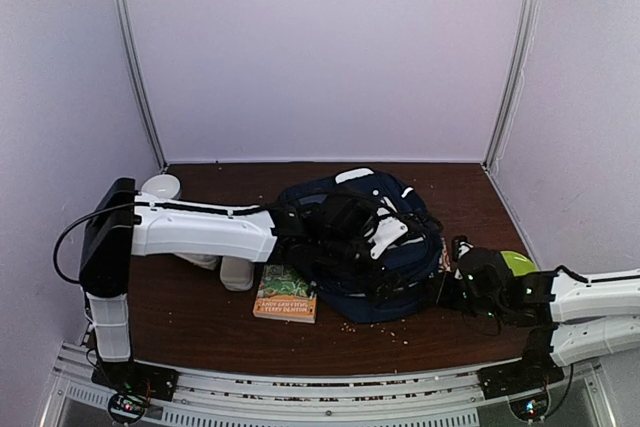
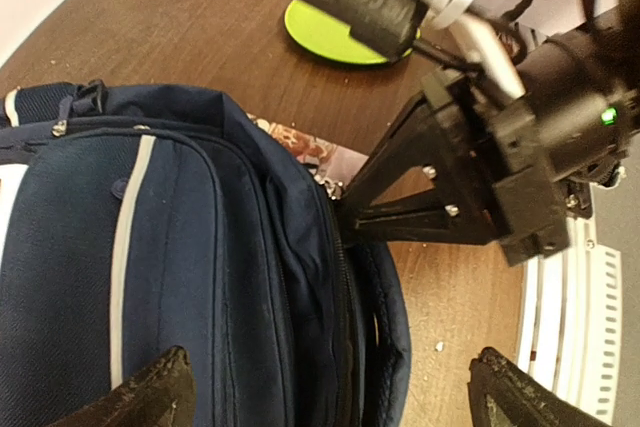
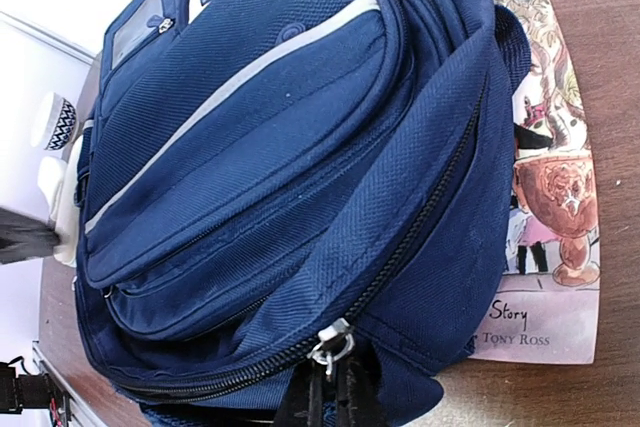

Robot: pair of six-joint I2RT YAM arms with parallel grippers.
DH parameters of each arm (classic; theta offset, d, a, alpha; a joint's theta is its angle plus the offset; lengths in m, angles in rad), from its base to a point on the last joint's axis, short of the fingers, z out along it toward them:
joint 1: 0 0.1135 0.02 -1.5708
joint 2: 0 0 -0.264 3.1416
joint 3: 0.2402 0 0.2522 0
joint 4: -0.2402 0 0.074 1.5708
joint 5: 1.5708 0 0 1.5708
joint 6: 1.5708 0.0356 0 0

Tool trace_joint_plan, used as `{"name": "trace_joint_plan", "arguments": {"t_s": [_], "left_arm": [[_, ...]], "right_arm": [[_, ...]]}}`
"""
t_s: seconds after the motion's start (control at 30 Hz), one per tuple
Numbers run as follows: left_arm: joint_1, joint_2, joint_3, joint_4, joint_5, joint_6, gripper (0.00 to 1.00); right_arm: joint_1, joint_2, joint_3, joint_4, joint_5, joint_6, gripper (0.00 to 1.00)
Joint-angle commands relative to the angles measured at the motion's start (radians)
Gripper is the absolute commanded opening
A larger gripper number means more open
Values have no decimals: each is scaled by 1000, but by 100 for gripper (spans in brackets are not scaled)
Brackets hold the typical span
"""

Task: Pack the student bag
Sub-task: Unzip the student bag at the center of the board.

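Pinching zipper pull (image 3: 332,346) in right gripper (image 3: 330,389), holding left gripper (image 2: 335,392) spread over student bag (image 3: 250,147); drag straight along zipper teeth (image 3: 420,215), slowly.

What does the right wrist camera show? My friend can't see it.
A big navy student bag with a white stripe fills the view, lying on a brown table. The right gripper pinches its zipper pull; a picture book peeks out beside the bag.

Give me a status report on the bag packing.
Left gripper open over backpack. Right gripper shut on zipper pull. Picture book partly under backpack.
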Motion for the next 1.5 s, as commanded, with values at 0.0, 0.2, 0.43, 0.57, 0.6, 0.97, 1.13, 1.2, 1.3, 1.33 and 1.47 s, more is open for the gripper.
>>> {"name": "trace_joint_plan", "arguments": {"t_s": [0.0, 0.2, 0.43, 0.57, 0.6, 0.97, 1.13, 1.2, 1.3, 1.33, 1.47], "left_arm": [[-9, 53, 62, 14, 16, -7, 98], [-11, 127, 112, -23, -19, 14, 98], [-9, 200, 171, -49, -40, 36, 87], [-9, 201, 180, -61, -94, 32, 63], [-9, 194, 174, -60, -107, 34, 57], [-6, -10, -50, 2, -246, 37, 0], [-3, -142, -159, 10, -300, 31, 0], [-2, -183, -202, 10, -320, 31, 0], [-1, -231, -259, 3, -348, 32, 0], [-1, -244, -272, -1, -359, 30, 0], [0, -287, -338, -4, -394, 16, 0]], "right_arm": [[10, -33, -14, 26, -17, 6, 0], [16, -78, -38, 81, -50, -15, 0], [30, -85, -53, 133, -95, -38, 0], [39, -99, -46, 119, -96, -54, 0], [41, -102, -42, 118, -98, -59, 0], [53, -129, 27, 2, -47, -153, 0], [52, -149, 62, -91, 32, -224, 0], [51, -144, 76, -114, 51, -241, 0], [49, -137, 84, -120, 86, -244, 0], [49, -132, 85, -128, 102, -234, 0], [37, -116, 65, -120, 156, -194, 0]]}}
